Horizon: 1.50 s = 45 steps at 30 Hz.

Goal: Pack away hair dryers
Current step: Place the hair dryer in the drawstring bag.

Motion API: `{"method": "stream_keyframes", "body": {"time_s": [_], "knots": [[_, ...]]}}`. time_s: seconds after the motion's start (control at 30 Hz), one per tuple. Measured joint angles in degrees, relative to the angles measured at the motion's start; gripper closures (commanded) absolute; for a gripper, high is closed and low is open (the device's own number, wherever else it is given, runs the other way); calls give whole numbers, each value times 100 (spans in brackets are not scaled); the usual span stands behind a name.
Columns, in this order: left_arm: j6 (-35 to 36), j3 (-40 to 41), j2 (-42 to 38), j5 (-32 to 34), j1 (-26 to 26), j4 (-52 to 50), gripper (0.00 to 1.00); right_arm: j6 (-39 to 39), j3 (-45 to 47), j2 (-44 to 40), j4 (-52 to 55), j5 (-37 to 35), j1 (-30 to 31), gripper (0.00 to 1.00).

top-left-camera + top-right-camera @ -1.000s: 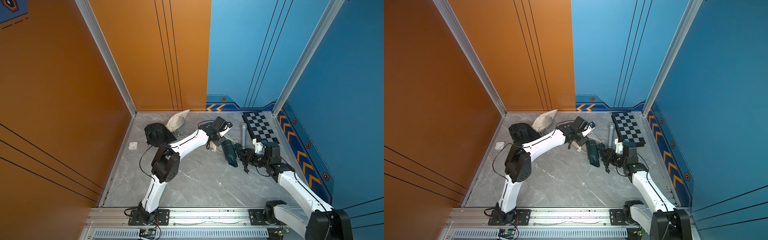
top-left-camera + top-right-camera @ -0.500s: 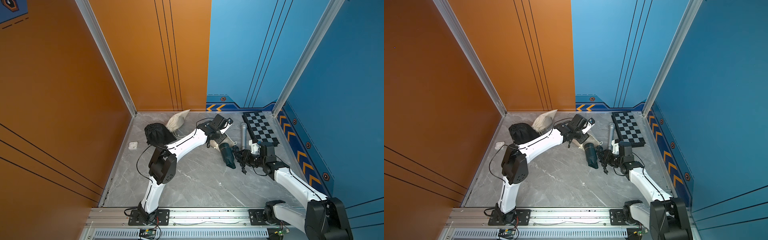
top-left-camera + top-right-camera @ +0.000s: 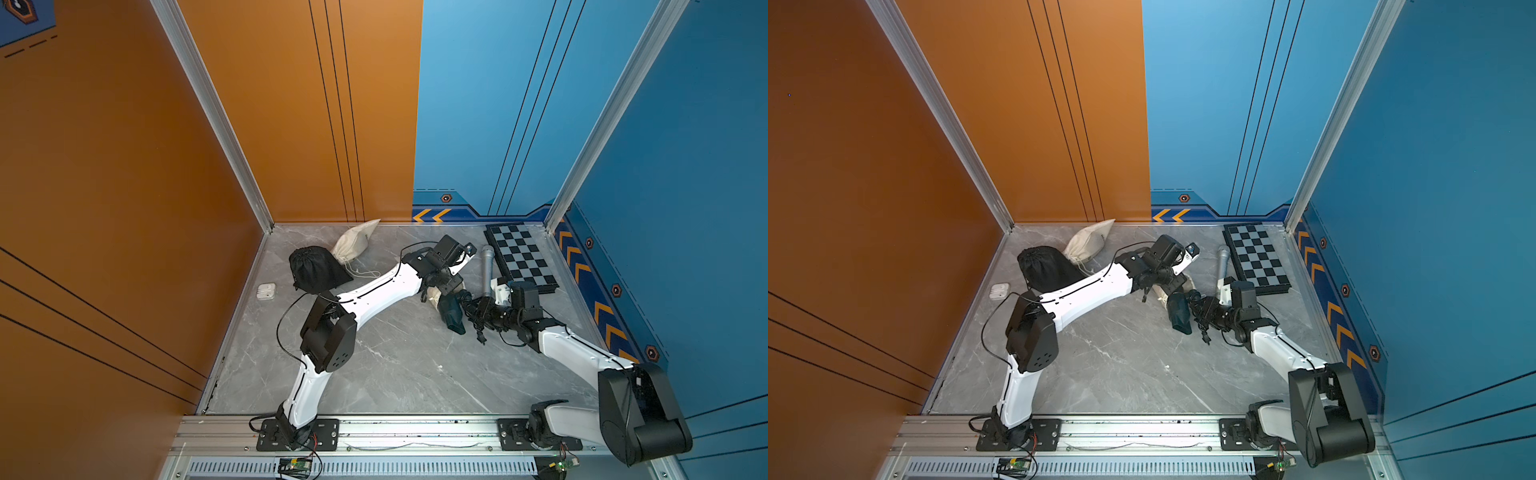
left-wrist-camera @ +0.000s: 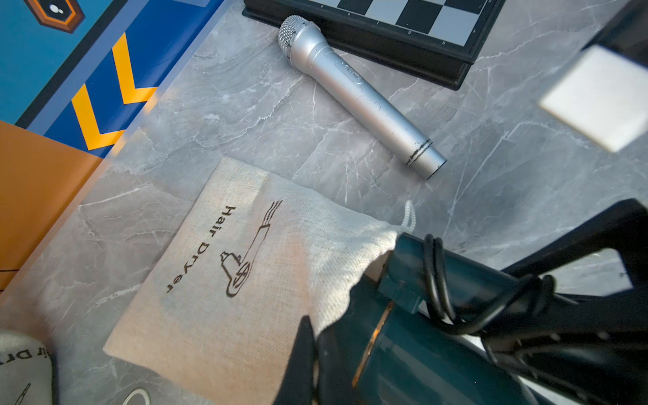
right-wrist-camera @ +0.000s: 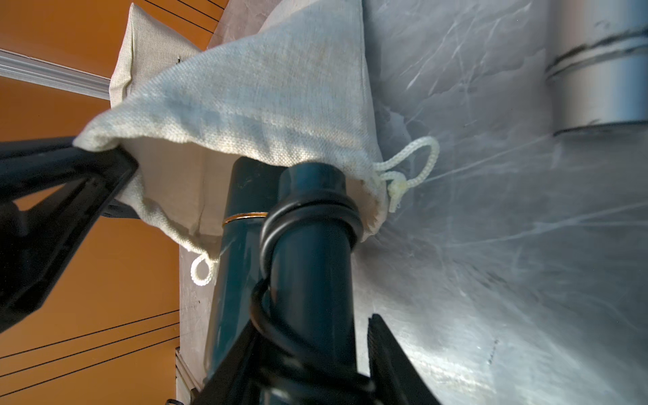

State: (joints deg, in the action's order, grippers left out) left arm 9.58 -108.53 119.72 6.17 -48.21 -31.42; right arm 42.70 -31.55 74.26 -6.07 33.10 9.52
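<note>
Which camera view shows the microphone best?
The left wrist view: the whole microphone lies sharp and close. Both top views show it small beside the chessboard; the right wrist view shows only its end.

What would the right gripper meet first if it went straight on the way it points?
The right gripper would probably meet the open mouth of the beige bag, pinched up by the left gripper; the hair dryer it holds pokes into it.

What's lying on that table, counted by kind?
Cloth bags: 3 (black bag, beige bag by the wall, open beige bag)
Hair dryer: 1
Microphone: 1
Chessboard: 1
Small white case: 1
Total: 7
</note>
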Motion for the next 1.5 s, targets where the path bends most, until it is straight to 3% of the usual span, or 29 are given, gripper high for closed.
{"method": "stream_keyframes", "body": {"time_s": [0.77,1.13,1.5], "knots": [[-13,820,-658,-275,-2,50,97,363,-444,208,-579,138,-79,86],[-17,625,-669,-343,-2,79,97,358,-472,227,-492,122,553,86],[-17,603,-671,-345,13,142,97,299,-466,267,-299,173,708,86]]}}
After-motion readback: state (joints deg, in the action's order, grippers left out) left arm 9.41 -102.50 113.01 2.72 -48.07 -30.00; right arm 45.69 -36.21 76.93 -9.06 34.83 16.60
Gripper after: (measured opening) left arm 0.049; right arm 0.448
